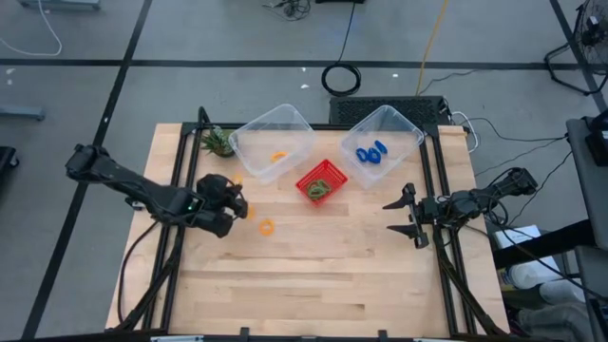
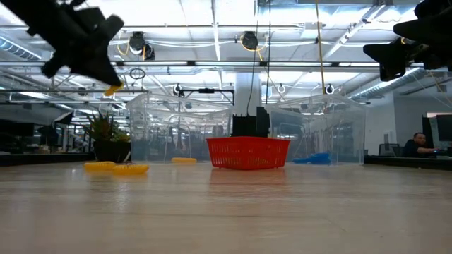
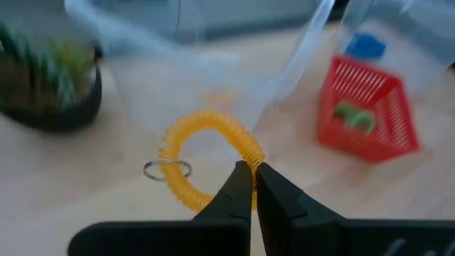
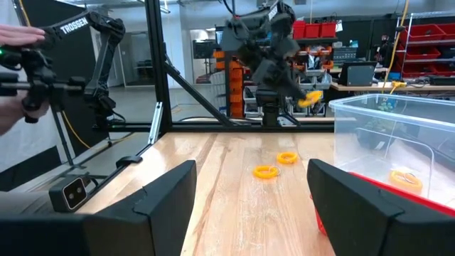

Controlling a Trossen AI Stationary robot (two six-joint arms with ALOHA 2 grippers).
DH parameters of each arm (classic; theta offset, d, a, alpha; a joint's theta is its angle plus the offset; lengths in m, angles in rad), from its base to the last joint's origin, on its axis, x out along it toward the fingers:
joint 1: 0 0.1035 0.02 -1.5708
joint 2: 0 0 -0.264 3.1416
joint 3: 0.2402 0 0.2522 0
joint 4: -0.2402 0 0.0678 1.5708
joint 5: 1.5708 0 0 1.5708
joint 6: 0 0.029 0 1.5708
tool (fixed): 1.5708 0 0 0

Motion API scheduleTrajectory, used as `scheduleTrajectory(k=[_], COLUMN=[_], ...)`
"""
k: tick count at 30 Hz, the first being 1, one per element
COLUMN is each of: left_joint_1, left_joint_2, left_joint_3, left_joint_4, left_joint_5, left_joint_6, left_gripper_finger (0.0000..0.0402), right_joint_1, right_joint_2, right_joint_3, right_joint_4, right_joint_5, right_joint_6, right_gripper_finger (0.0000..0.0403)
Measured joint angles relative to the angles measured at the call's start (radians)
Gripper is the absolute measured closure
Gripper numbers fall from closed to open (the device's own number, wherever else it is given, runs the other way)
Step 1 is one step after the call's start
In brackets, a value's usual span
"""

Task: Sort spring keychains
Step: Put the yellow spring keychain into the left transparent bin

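Observation:
My left gripper [image 1: 236,201] hangs above the table near the left clear bin [image 1: 249,133], shut on an orange spring keychain [image 3: 206,149]; the low view shows the left gripper [image 2: 106,81] raised. Two more orange keychains [image 2: 99,166] [image 2: 131,168] lie flat on the table. Another orange one [image 1: 277,157] lies in the left bin. Blue keychains [image 1: 370,152] lie in the right clear bin, green ones [image 1: 323,186] in the red basket. My right gripper [image 1: 410,217] waits open at the table's right side. My left gripper pinches the orange keychain's coil [image 3: 250,158] between its two shut fingertips [image 3: 238,186], on the side opposite the small metal ring [image 3: 167,169]. The fingers slant down from the table's left. The keychain is lifted clear of the table [image 2: 113,89] and hangs at the fingertips.
A small potted plant [image 1: 217,142] stands at the far left corner beside the left bin. The red basket [image 1: 310,177] sits between the two clear bins. The near half of the wooden table [image 1: 313,275] is bare. A person's hand [image 4: 21,35] shows beyond the table.

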Motion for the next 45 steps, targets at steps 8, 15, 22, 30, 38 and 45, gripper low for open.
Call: scheduleTrajectory(k=[8, 15, 22, 30, 38, 45], left_joint_1=[0.024, 0.114, 0.251, 0.411, 0.579, 0.719], left_joint_2=[0.001, 0.003, 0.116, 0.305, 0.499, 0.688], left_joint_3=[0.182, 0.329, 0.528, 0.773, 0.96, 1.08], left_joint_4=[-0.142, -0.311, -0.459, -0.489, -0.489, -0.493], left_joint_5=[-0.07, 0.006, 0.09, 0.241, 0.402, 0.532], left_joint_6=[0.1, 0.169, 0.341, 0.66, 0.94, 1.113], left_gripper_finger=[0.0397, 0.0397, 0.0397, 0.0397, 0.0397, 0.0397], right_joint_1=[0.0, 0.0, 0.0, 0.0, 0.0, 0.0], right_joint_2=[0.0, 0.0, 0.0, 0.0, 0.0, 0.0], right_joint_3=[0.0, 0.0, 0.0, 0.0, 0.0, 0.0], right_joint_4=[0.0, 0.0, 0.0, 0.0, 0.0, 0.0], right_joint_5=[0.0, 0.0, 0.0, 0.0, 0.0, 0.0], right_joint_6=[0.0, 0.0, 0.0, 0.0, 0.0, 0.0], right_gripper_finger=[0.0147, 0.0147, 0.0147, 0.0147, 0.0147, 0.0147])
